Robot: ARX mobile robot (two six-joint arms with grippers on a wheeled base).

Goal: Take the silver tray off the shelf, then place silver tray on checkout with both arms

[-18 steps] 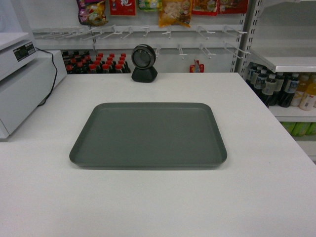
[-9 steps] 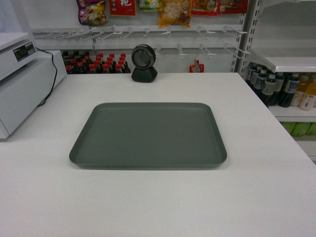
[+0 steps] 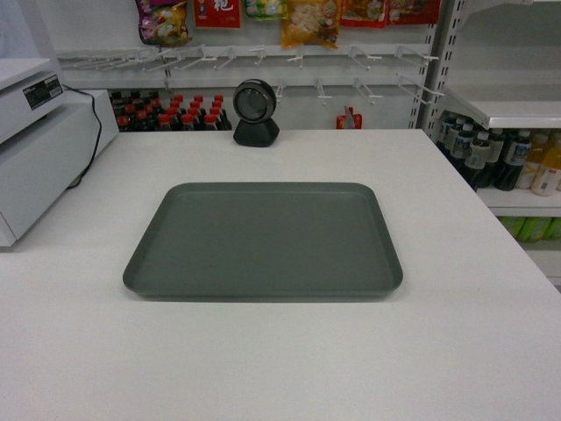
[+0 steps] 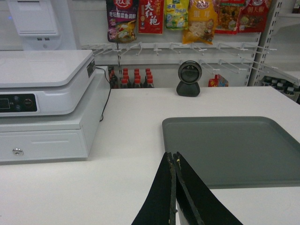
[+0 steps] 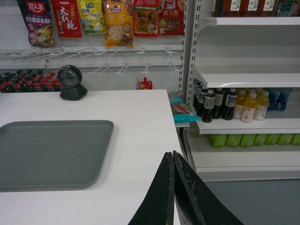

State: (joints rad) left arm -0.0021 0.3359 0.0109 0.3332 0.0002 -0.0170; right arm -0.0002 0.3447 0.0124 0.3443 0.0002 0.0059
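Observation:
The silver tray (image 3: 263, 239) lies flat and bare on the white checkout (image 3: 263, 360), in the middle of the head view. Neither arm shows in the head view. In the left wrist view my left gripper (image 4: 172, 155) is shut with nothing in it, held above the counter near the silver tray's (image 4: 229, 147) near left corner. In the right wrist view my right gripper (image 5: 173, 154) is shut and empty too, by the checkout's (image 5: 140, 140) right edge, well right of the silver tray (image 5: 51, 152). A white shelf (image 5: 243, 77) stands to the right.
A white cash register (image 4: 44, 101) sits at the counter's left. A black round scanner (image 3: 255, 111) stands at the back edge. Bottles (image 5: 229, 105) fill the lower shelf boards on the right. Snack bags (image 4: 164, 16) hang above empty hooks behind.

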